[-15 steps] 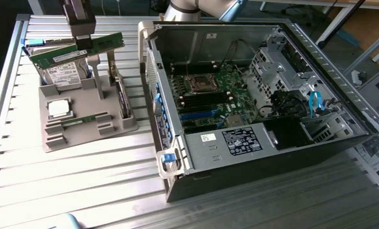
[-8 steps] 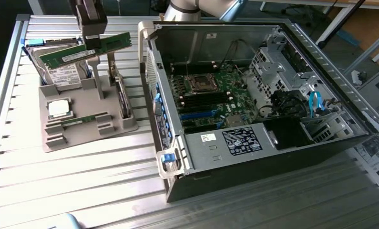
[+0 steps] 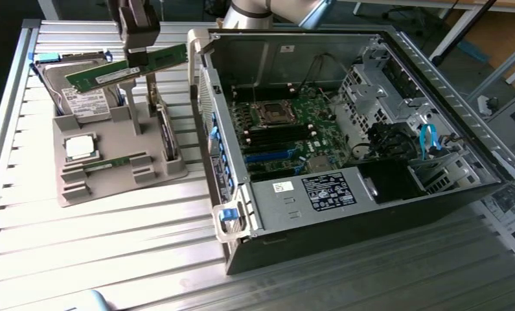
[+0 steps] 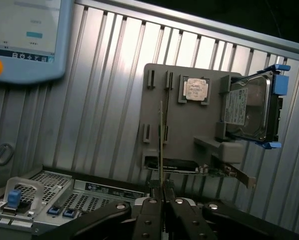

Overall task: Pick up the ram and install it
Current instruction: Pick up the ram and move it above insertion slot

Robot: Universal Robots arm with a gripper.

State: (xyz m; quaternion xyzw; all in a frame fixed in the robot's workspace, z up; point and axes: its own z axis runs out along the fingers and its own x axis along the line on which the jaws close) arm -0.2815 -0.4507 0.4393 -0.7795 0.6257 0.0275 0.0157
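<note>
Black gripper (image 4: 162, 196) fingers are closed on the ram (image 3: 129, 70), pressed together against the two faces of the thin board. In the wrist view the ram appears edge-on, as a thin line rising from between the fingers.

In the exterior view the ram hangs in the air, clear of the grey holder tray (image 3: 119, 139) beneath it. It is tilted, with the end toward the exterior view's right higher, and its green face and white label are visible. That higher end lies near the upper edge of the open computer case (image 3: 326, 214).

On the tray, a silver hard drive (image 3: 78, 100) with blue side rails stands at the far end. A square silver CPU (image 3: 80, 146) lies flat in a recess nearer the camera. A narrow green strip (image 3: 110, 166) sits in a slot along the tray's near edge. An expansion card (image 3: 167, 133) stands on edge at the side of the tray facing the case.

The case stands to the exterior view's right of the tray with its side panel off, exposing the motherboard (image 3: 283, 129), which lies well apart from the ram.

Tray and case rest on a ribbed metal table (image 3: 110, 246). In the wrist view a teach pendant (image 4: 24, 40) with a red button lies on the table beyond the tray.
</note>
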